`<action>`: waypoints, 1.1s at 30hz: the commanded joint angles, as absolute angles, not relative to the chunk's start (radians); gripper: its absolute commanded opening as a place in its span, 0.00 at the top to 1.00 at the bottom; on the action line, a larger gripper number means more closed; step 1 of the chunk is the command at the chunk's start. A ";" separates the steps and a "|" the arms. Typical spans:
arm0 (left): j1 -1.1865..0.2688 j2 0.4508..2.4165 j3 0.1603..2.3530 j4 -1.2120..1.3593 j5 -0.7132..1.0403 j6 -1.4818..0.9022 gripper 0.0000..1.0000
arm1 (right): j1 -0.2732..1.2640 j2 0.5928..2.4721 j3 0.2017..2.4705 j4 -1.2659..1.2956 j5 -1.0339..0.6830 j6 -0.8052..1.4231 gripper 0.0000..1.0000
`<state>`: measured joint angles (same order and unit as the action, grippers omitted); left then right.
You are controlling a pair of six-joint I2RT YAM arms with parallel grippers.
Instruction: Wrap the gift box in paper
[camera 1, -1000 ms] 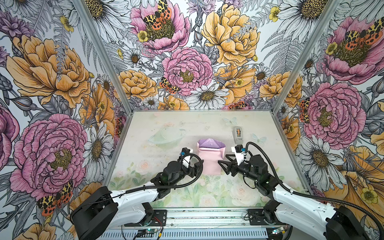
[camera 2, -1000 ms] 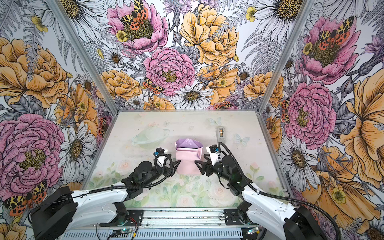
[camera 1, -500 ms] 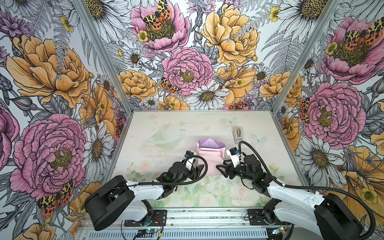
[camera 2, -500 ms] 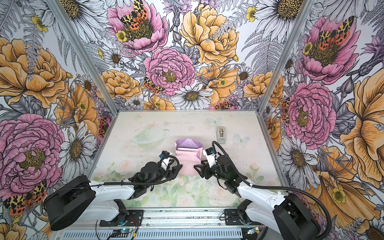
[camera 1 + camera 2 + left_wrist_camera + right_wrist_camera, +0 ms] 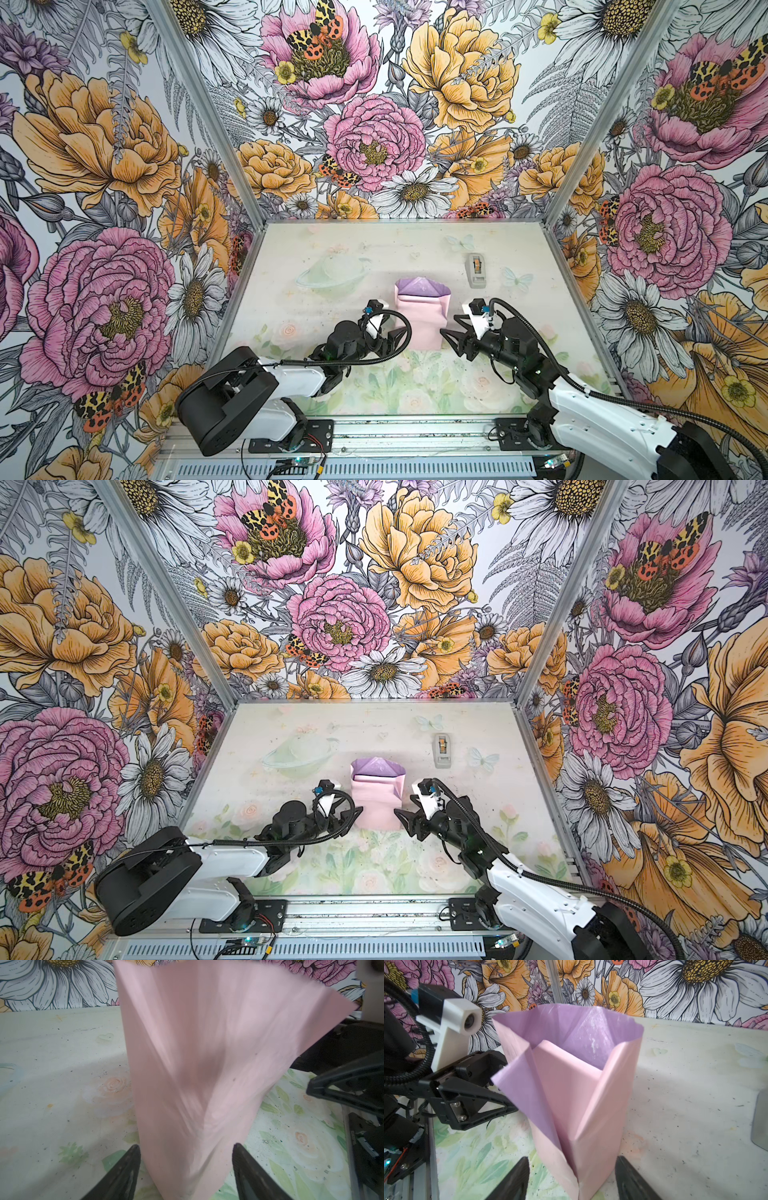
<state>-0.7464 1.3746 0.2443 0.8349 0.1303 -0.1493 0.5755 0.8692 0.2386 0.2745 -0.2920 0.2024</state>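
- Left gripper point(image 5: 185, 1148): upright paper point(image 5: 197, 1053) blocks straight ahead; bare table point(image 5: 52, 1064) lies free outside either finger.
- Right gripper point(image 5: 571, 1159): same paper ahead; tape dispenser point(image 5: 476, 270) stands farther out.

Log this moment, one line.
paper: folded upright, far end open | left gripper: open, at paper | right gripper: open, at paper

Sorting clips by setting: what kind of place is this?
Probably a robot-lab test booth, not a home: two robot arms mounted on a metal rail, and flower-print wall panels in aluminium framing enclosing a printed tabletop.
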 commanded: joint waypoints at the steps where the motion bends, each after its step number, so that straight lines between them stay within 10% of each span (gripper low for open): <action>1: -0.730 1.412 0.260 0.944 0.195 -0.158 0.29 | 0.572 0.904 0.277 0.306 -0.298 0.181 0.33; 33: -0.700 1.330 0.509 0.464 0.011 -0.290 0.23 | 0.568 1.044 0.454 0.246 -0.072 0.342 0.23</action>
